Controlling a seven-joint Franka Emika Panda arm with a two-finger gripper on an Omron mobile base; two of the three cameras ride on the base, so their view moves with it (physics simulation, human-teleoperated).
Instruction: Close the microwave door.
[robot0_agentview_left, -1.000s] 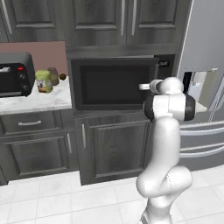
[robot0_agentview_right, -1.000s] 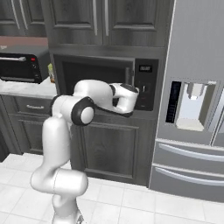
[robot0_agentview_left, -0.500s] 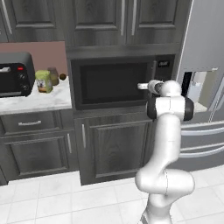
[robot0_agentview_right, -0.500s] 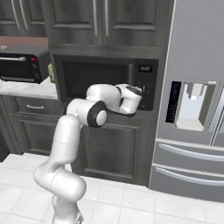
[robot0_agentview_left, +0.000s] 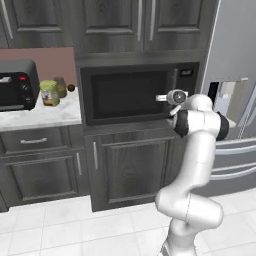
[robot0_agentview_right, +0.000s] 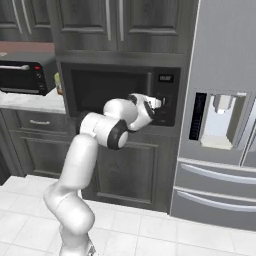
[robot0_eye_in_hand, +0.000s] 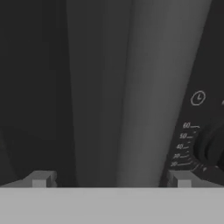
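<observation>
The white arm rises from the floor, bends at a dark elbow joint and reaches level toward the microwave (robot0_agentview_left: 140, 92), the hand pointing straight at its front. In the left base view the gripper (robot0_agentview_left: 161, 98) sits at about 3 o'clock on the microwave door (robot0_agentview_left: 127, 95), right at the slim vertical handle (robot0_agentview_left: 174, 82); in the right base view the gripper (robot0_agentview_right: 161, 103) lies against the strip between the dark window and the button panel (robot0_agentview_right: 167, 102).

The door lies flush with the front of the microwave, closed or all but closed. The microwave is built in under the grey upper cabinets (robot0_agentview_left: 145, 25), with a lower cabinet door (robot0_agentview_left: 130, 167) beneath it.

In the hand view the handle (robot0_eye_in_hand: 131, 92) runs as a broad grey bar from 12 to 6 o'clock, between the two fingertips (robot0_eye_in_hand: 40, 179) — they stand apart, one on each side of it, so the jaws are open. I cannot tell whether they touch the handle.

At 3 to 4 o'clock in that view is a dial (robot0_eye_in_hand: 210, 148) with a scale reading 60, 50, 40, 30, 20, and above it a small clock symbol.

On the counter (robot0_agentview_left: 40, 115) at 9 o'clock stand a black toaster oven (robot0_agentview_left: 17, 85) with red buttons and a jar (robot0_agentview_left: 49, 93) with a pale lid — its label is too small to read.
</observation>
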